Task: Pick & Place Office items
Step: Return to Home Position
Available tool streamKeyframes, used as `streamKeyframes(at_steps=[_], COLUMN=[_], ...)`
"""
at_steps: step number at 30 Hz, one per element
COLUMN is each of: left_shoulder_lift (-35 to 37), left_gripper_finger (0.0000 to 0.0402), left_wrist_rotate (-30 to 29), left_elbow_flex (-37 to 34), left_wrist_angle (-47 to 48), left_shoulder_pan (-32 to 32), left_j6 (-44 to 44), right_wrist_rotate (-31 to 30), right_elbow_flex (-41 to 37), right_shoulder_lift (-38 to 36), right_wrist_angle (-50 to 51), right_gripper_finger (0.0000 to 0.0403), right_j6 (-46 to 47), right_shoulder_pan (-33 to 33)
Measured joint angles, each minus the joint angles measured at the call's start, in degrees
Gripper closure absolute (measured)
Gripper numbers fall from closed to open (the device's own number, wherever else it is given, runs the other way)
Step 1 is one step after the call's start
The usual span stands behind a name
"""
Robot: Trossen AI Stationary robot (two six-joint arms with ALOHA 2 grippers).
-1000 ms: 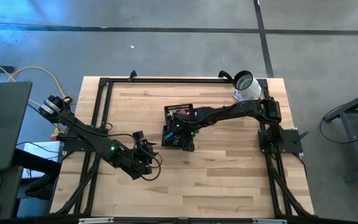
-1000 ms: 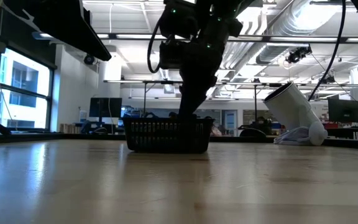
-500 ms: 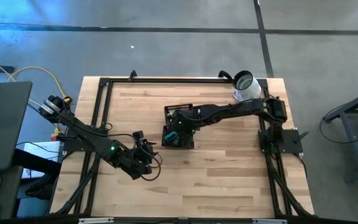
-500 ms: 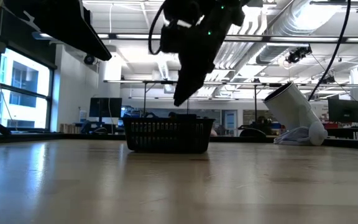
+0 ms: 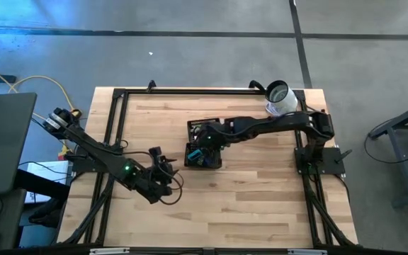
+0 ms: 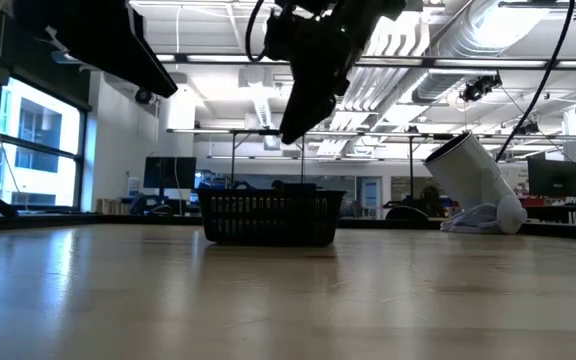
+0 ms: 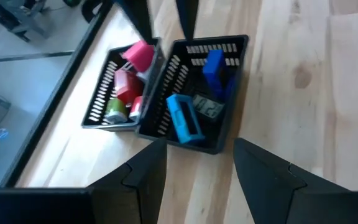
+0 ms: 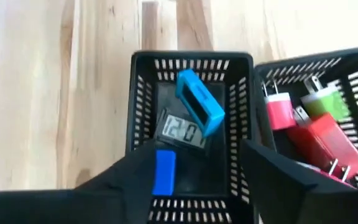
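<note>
All the small blocky office items sit inside the two black mesh baskets (image 8: 140, 106). A light-blue plastic clock (image 8: 199, 101), a black-faced digital clock (image 8: 182, 132) and a dark-blue block (image 8: 164, 172) lie in the basket toward the lower edge of the overhead view. A pink charger adapter (image 8: 280, 107), a green adapter (image 8: 323, 99) and red adapters (image 8: 328, 146) lie in the other. No loose piece shows on the boards. The right gripper (image 6: 290, 135) hangs above the baskets, clear of their rims, fingers spread and empty. The left gripper (image 7: 199, 146) waits raised at the table's left side, aimed at the baskets, fingers apart, nothing held. Judgement: the sorting looks done, and the step in hand is the return to rest. The next move calls for the right arm to lift clear of the mesh walls, then fold back toward its base at the right edge, minding the white-and-grey roll (image 5: 280, 98) lying tilted near that corner. Surface: pale plank wooden table (image 5: 246, 205) with black frame rails round it. Room: grey concrete floor, windows to one side, monitors, ceiling ducts and strip lights beyond.
</note>
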State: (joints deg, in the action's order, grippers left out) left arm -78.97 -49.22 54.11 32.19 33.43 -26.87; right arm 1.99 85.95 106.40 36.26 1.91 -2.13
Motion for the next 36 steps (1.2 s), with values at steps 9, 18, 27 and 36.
streamKeyframes(at_steps=[9, 18, 27, 36], left_shoulder_lift=[6.9, 15.0, 20.5, 23.2], left_gripper_finger=[0.0226, 0.0267, 0.0364, 0.04], left_wrist_rotate=[-3.6, -3.7, -5.0, -8.6], left_elbow_flex=[0.0, 0.0, 0.0, 0.0], left_wrist_angle=[2.4, 4.2, 6.6, 9.1], left_shoulder_pan=[0.8, 2.8, 5.5, 9.2], left_j6=[-0.2, -0.2, -1.1, -1.0], right_wrist_rotate=[-0.2, 1.2, -2.4, -10.4], right_elbow_flex=[0.0, 0.0, 0.1, 0.1], right_shoulder_lift=[-3.0, -7.0, -12.6, -20.3], right_wrist_angle=[0.2, 0.8, 1.2, 1.6], right_gripper_finger=[0.0358, 0.04, 0.04, 0.0401], right_j6=[0.0, 0.5, 0.8, -0.3], right_shoulder_pan=[0.7, 0.9, 3.4, 8.0])
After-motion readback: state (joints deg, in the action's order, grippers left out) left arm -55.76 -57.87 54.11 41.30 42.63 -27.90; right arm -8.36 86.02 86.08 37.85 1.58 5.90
